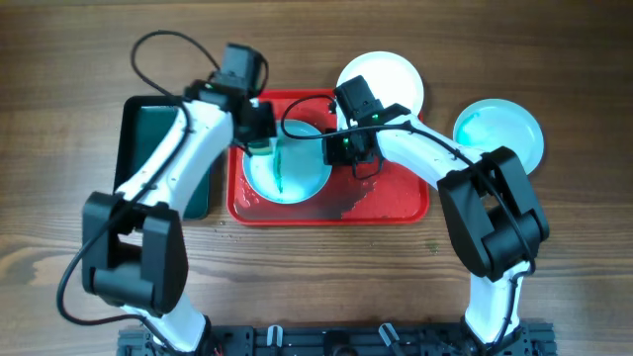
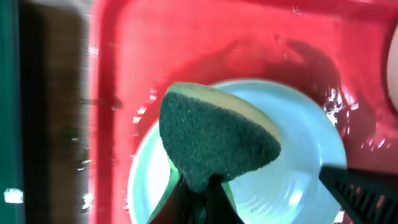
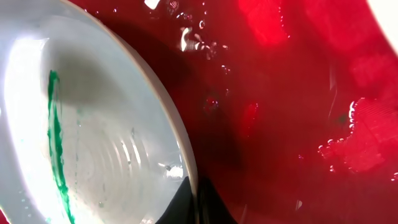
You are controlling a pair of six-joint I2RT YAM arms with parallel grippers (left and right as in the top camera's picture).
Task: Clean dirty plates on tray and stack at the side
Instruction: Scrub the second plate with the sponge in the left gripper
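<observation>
A white plate point(image 1: 297, 178) with a green streak point(image 3: 55, 143) lies on the wet red tray point(image 1: 396, 210). My left gripper point(image 1: 259, 146) is shut on a sponge point(image 2: 214, 140), dark green side showing, held above the plate's point(image 2: 292, 162) far left part. My right gripper point(image 1: 341, 150) is shut on the plate's right rim point(image 3: 177, 124), one finger inside and one outside point(image 3: 194, 198). A second plate point(image 1: 391, 77) lies over the tray's back edge. A third plate point(image 1: 499, 133), smeared teal, lies on the table to the right.
A smaller dark green tray point(image 1: 148, 124) sits left of the red tray, partly under my left arm. Water pools and glints on the red tray floor point(image 3: 292, 93). Bare wooden table point(image 1: 326, 277) lies in front.
</observation>
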